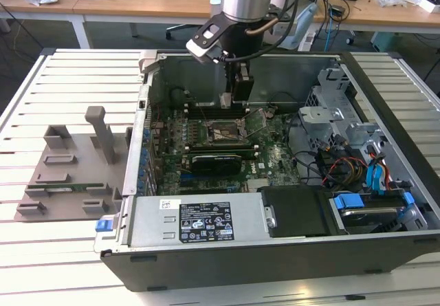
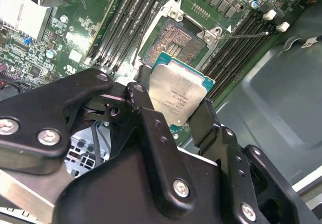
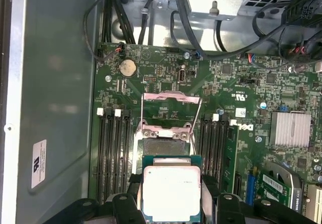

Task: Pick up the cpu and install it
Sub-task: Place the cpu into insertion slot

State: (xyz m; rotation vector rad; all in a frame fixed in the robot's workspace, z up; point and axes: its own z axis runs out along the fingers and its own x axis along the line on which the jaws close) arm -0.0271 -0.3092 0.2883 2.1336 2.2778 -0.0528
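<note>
Pinching the flat shiny square cpu (image 2: 177, 94) with the black pincer (image 2: 173, 105) near the bare socket (image 2: 173, 42); in the exterior view, slatted pale desk (image 1: 69, 72)

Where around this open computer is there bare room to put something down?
On the exterior view's left, the slatted table is bare above, below and left of the grey fixture. Inside the case, the motherboard and cables crowd it, and the gripper holds the cpu by the open socket.

One cpu (image 3: 171, 191), one socket (image 3: 165, 147), one computer case (image 1: 275, 261), one claw (image 2: 175, 98).
</note>
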